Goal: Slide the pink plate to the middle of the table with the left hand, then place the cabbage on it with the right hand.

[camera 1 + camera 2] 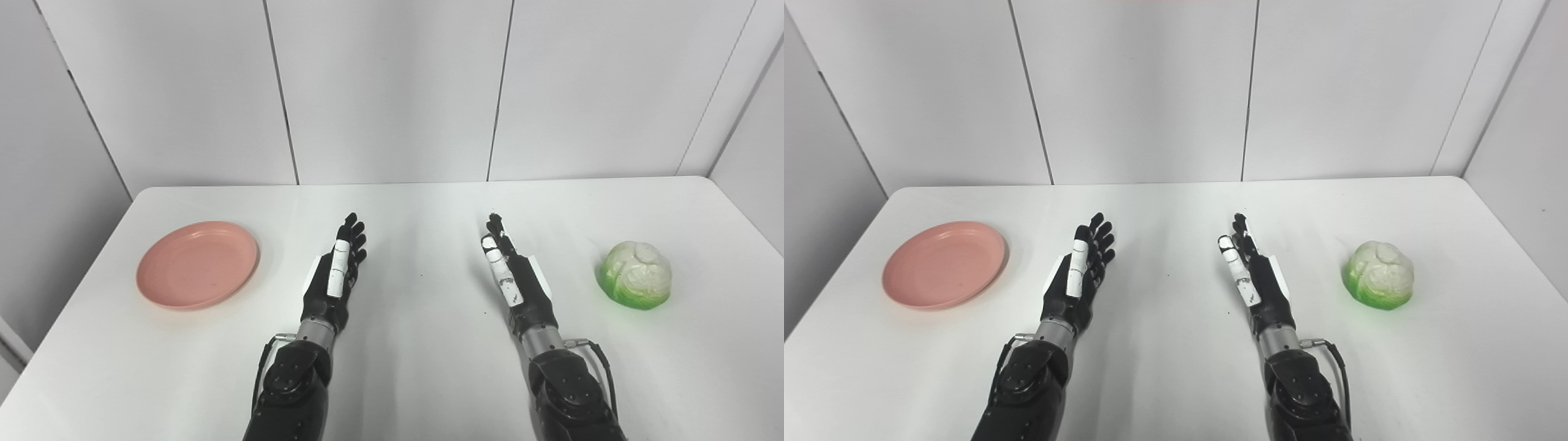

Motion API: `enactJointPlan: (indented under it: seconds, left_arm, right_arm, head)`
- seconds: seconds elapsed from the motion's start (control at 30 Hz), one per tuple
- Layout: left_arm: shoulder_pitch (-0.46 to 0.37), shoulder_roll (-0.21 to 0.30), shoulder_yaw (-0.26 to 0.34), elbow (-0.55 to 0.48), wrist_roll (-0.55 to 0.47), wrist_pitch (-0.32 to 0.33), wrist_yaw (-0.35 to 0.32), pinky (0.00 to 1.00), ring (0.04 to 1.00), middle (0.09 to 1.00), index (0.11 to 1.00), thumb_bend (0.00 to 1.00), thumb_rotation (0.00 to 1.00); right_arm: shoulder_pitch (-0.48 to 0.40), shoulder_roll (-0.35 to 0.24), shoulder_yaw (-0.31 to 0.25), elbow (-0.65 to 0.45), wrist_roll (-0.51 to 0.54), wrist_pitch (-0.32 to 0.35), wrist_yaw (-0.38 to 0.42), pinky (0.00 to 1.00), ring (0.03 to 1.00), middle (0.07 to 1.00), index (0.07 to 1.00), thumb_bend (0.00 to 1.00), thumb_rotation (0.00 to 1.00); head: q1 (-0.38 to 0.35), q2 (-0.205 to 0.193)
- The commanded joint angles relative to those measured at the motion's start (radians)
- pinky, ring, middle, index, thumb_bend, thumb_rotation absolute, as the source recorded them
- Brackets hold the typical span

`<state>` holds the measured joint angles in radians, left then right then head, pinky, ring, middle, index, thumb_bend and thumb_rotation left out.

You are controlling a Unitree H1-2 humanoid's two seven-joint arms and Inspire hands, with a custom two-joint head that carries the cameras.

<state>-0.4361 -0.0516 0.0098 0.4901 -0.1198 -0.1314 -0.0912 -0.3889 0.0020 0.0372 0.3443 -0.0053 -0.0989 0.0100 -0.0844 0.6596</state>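
While both hands' fingers (pixel 350 236) released, white table (pixel 416 343) bears pink plate (pixel 197 264), cabbage (pixel 635 274); grey wall panels (pixel 392 86) behind

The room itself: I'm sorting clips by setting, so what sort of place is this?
Probably a lab test booth: a bare white table, plain white wall panels, and only a pink plate and cabbage.

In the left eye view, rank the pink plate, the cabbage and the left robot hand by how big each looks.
1. Pink plate, clearly the widest.
2 and 3. Left robot hand and cabbage: too alike to rank. The hand is longer but narrow, the cabbage rounder, and the hand may sit nearer the camera.
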Motion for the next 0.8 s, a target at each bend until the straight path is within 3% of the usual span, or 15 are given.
enactJointPlan:
  seconds: [0.0,0.67,0.77]
  left_arm:
    - [0.02,0.001,-0.004,0.012,0.012,-0.009,0.003,1.0,1.0,1.0,1.0,0.82,1.0]
    - [0.017,0.007,-0.006,0.021,0.007,-0.01,-0.01,1.0,1.0,1.0,1.0,0.82,1.0]
    - [0.019,0.003,-0.005,0.016,0.004,-0.01,-0.008,1.0,1.0,1.0,1.0,0.82,1.0]
  right_arm:
    - [-0.043,0.007,-0.001,-0.029,0.002,-0.011,0.003,1.0,1.0,1.0,1.0,0.74,0.94]
    - [-0.047,0.006,-0.002,-0.019,-0.003,-0.023,-0.001,1.0,1.0,1.0,1.0,0.74,0.95]
    - [-0.044,0.002,-0.002,-0.016,-0.003,-0.025,0.0,1.0,1.0,1.0,1.0,0.74,0.95]
  head:
    - [0.002,-0.001]
    - [0.004,-0.002]
    - [0.052,-0.018]
